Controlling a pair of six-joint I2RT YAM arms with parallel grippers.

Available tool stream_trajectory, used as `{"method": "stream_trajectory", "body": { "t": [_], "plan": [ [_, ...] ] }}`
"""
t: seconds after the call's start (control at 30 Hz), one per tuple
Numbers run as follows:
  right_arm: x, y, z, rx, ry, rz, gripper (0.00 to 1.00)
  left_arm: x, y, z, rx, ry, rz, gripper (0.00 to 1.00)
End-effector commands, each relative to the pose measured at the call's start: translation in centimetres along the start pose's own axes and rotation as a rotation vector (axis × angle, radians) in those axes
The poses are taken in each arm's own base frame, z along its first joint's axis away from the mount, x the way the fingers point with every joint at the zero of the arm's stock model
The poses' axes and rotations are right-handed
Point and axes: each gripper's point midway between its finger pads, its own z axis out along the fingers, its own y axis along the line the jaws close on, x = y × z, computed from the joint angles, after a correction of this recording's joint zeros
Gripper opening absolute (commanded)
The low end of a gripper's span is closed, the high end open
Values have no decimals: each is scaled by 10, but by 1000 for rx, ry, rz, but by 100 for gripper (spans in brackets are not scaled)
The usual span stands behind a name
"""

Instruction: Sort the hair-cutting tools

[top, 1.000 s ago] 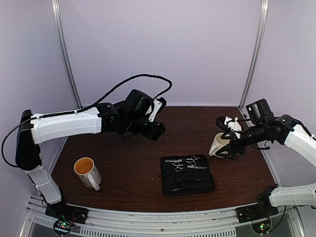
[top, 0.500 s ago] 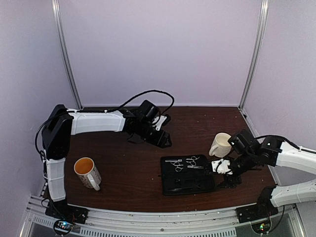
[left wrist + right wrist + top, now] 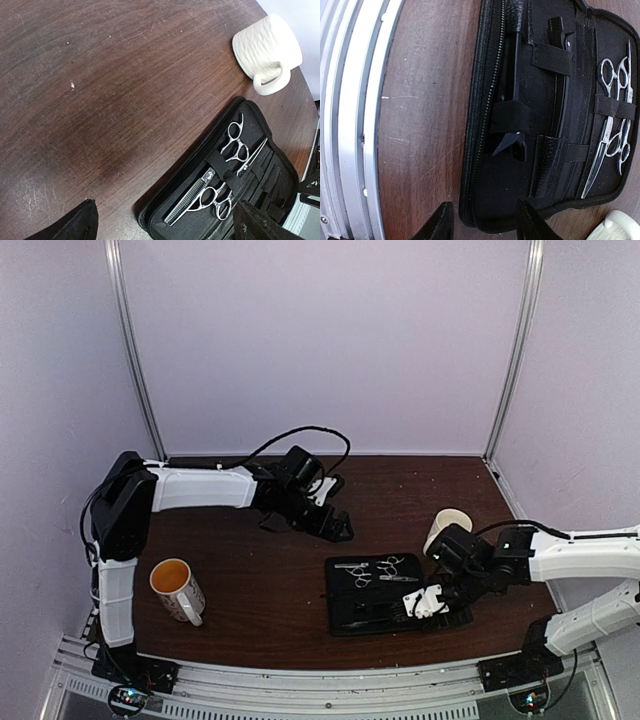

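Right gripper (image 3: 485,223) hovers spread and empty, above the zipped edge of the open case (image 3: 475,165). Just beyond its fingertips (image 3: 440,226): two black hair clips (image 3: 515,75), then two silver scissors (image 3: 612,135), all pinned under elastic straps (image 3: 512,116), so nothing slides. Left gripper (image 3: 165,227) also spread, empty, scissors just ahead.

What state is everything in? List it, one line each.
Black rectangular fabric case: open, lying flat.
Two slim silver metal scissors: blades shut, strapped in case.
Two thin black hair clips: strapped in case.
White ribbed mug: standing, free.
Orange-lined mug: upright.
Left gripper: open, empty.
Right gripper: open, empty.
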Motion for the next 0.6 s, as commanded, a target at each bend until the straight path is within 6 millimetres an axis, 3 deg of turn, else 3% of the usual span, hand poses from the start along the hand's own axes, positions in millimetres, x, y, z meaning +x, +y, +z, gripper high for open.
{"method": "stream_trajectory", "body": {
  "t": [0.0, 0.23, 0.37, 0.47, 0.57],
  "plan": [
    [0, -9, 4, 39, 31, -17, 41, -1, 8, 7, -4, -15, -16, 98],
    [0, 3, 11, -15, 48, -73, 30, 6, 8, 10, 13, 2, 9, 98],
    [4, 0, 20, -19, 86, -78, 14, 3, 10, 6, -3, -30, 30, 97],
    [7, -7, 28, 4, 119, -99, 11, 5, 10, 6, 49, -21, 13, 89],
    [5, -16, 33, 40, 135, -139, 6, 10, 15, 7, 49, 1, -4, 87]
  ]
}}
